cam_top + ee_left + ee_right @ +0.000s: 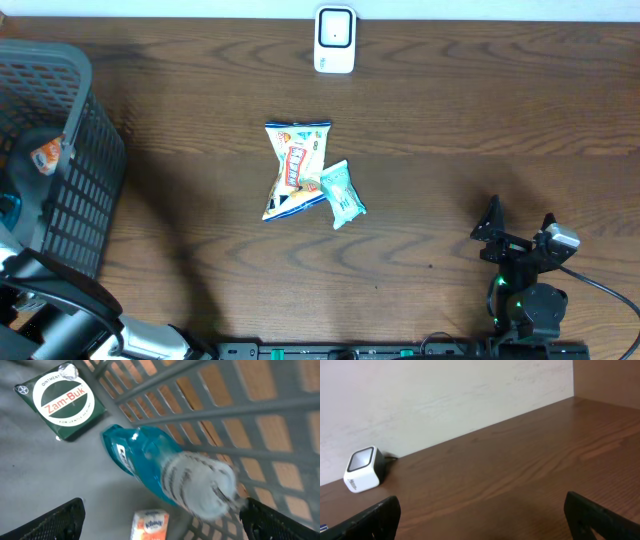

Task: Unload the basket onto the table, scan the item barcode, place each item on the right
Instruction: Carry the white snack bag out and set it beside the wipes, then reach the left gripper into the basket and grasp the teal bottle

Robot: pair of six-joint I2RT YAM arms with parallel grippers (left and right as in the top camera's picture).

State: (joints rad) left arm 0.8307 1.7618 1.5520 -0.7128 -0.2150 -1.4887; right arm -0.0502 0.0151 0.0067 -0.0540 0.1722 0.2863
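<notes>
Our left wrist view: the blue bottle blurs toward its clear near end; the tissue packet is cut by the bottom edge. Overhead, the basket at the left edge of the bench runs out of frame, and we cannot read print on the snack bag.

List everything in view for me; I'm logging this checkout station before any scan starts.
scanner: one, white, far edge of the table, centre
snack bag: one, yellow, white and blue, mid-table
small packet: one, teal, against the snack bag's right side
basket: one, grey mesh, left end of the table
ointment tin: one, green and white, in the basket
bottle: one, blue, lying in the basket
tissue pack: one, orange and white, in the basket
table: one, dark brown wood
left hand: open, empty, inside the basket
right hand: open, empty, over the table's right side
</notes>
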